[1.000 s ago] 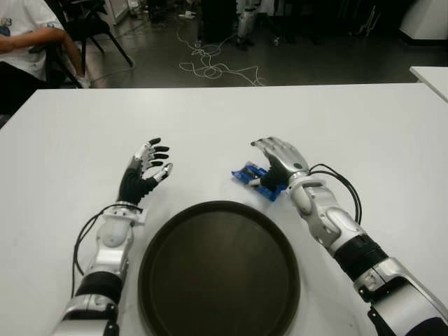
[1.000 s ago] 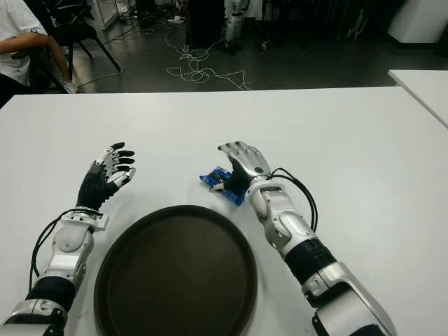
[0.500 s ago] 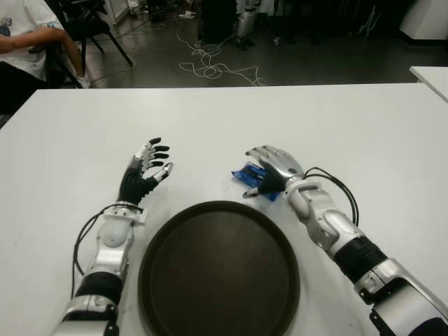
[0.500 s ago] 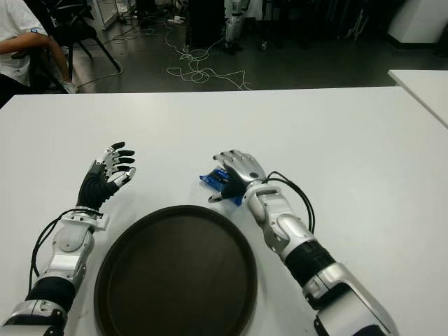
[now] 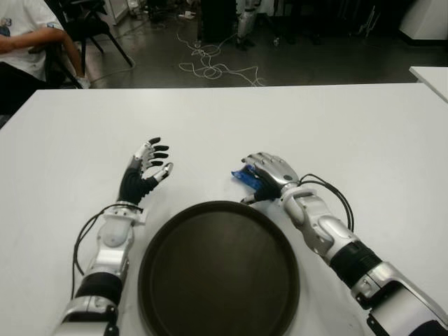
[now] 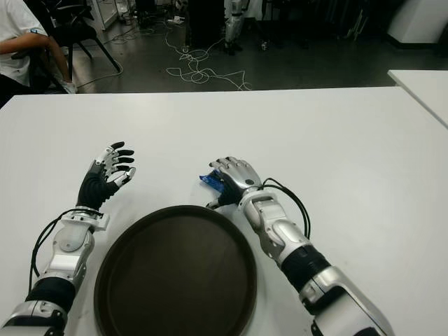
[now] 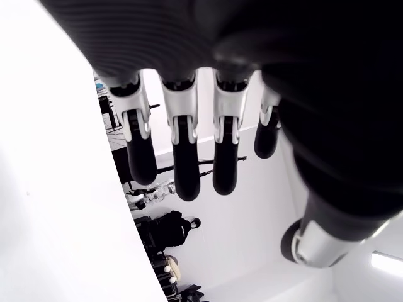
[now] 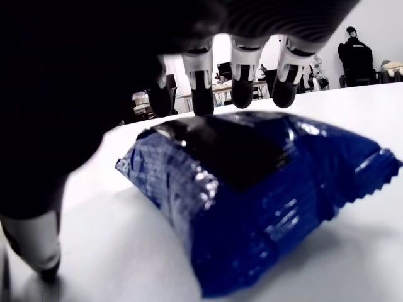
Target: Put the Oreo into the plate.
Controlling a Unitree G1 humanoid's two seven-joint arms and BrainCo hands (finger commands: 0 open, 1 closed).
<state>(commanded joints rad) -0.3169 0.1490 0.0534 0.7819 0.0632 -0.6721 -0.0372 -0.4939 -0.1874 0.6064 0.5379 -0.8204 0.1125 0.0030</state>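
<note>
The Oreo packet (image 8: 252,201) is blue and shiny and lies flat on the white table (image 5: 350,126), just beyond the far right rim of the dark round plate (image 5: 218,269). My right hand (image 5: 253,180) is spread low over the packet and hides most of it, so only a blue corner (image 5: 243,177) shows. In the right wrist view its fingertips (image 8: 242,93) hang past the packet's far edge and the thumb (image 8: 34,248) stands on the table beside it. The fingers have not closed around it. My left hand (image 5: 150,161) is raised to the left of the plate, fingers spread and holding nothing.
The plate sits near the table's front edge between my two arms. A seated person (image 5: 21,42) is beyond the table's far left corner. Cables (image 5: 210,66) lie on the floor behind, and another white table's corner (image 5: 430,73) shows at the right.
My right hand has come down and drawn back toward me over the Oreo packet, now covering most of it. The left hand has stayed where it was.
</note>
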